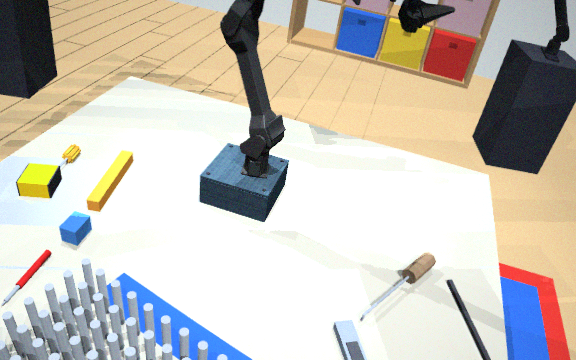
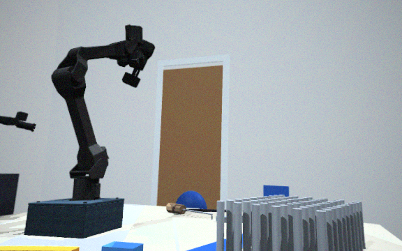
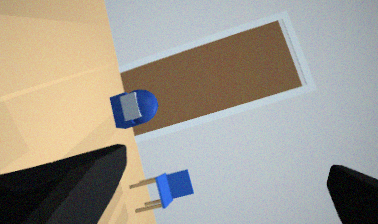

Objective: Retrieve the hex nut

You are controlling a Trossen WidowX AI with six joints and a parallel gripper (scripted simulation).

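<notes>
My gripper (image 2: 131,80) (image 3: 226,165) (image 1: 406,7) is open and empty, high above the table and touching nothing. The grey metal spacers (image 1: 87,274) (image 2: 220,223) stand upright in rows at the lower left of the top view. The blue taped strip (image 1: 183,320) (image 2: 209,247) lies along their near side toward the arm base. A hook tool with a wooden handle (image 1: 419,268) (image 2: 176,208) lies on the table right of the field, its thin shaft ending in a small bent tip. The hex nut cannot be made out in any view.
A black rod (image 1: 468,320) and a grey block-like item (image 1: 349,340) lie near the hook tool. On the other side lie a red-handled tool (image 1: 33,270), a blue block (image 1: 75,228), a yellow bar (image 1: 110,181) and a yellow box (image 1: 38,181) before a yellow-handled tool (image 1: 71,153).
</notes>
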